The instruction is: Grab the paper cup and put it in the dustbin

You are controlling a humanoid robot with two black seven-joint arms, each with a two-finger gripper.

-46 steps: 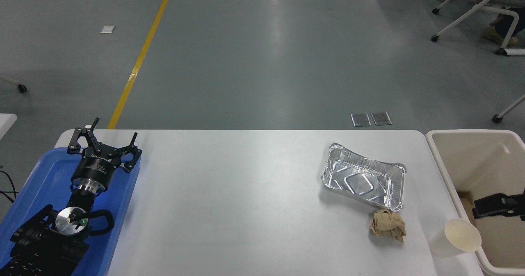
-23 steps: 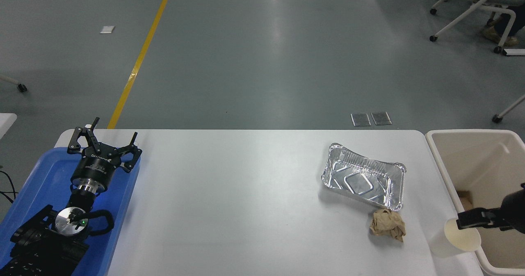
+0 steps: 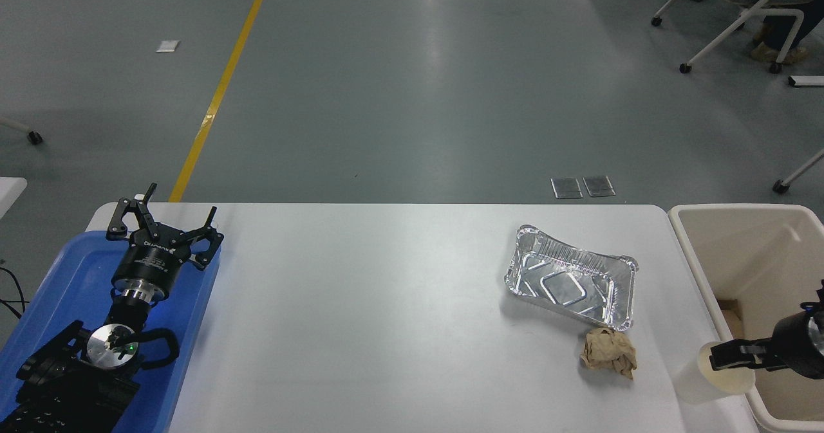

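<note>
Shifted leftward since a second ago, the right gripper (image 3: 724,358) is now seen over the small white tapered paper cup (image 3: 698,381)'s mouth; its finger state cannot be told. Just right stands the cream plastic dustbin (image 3: 698,272).

At the lower right of the frame the paper cup (image 3: 698,381) looks matt, smooth white paper with a cream inside. Right of it, the dustbin (image 3: 692,253) is smooth cream plastic with a dull sheen. Centre right, the foil tray (image 3: 570,284) is bright, crinkled, mirror-like metal; below it the paper ball (image 3: 608,352) is rough, creased brown paper. The bench (image 3: 360,317) is smooth white with a soft sheen. At the lower left, the blue tray (image 3: 71,278) is glossy plastic, under the matt black left claw (image 3: 164,221).
</note>
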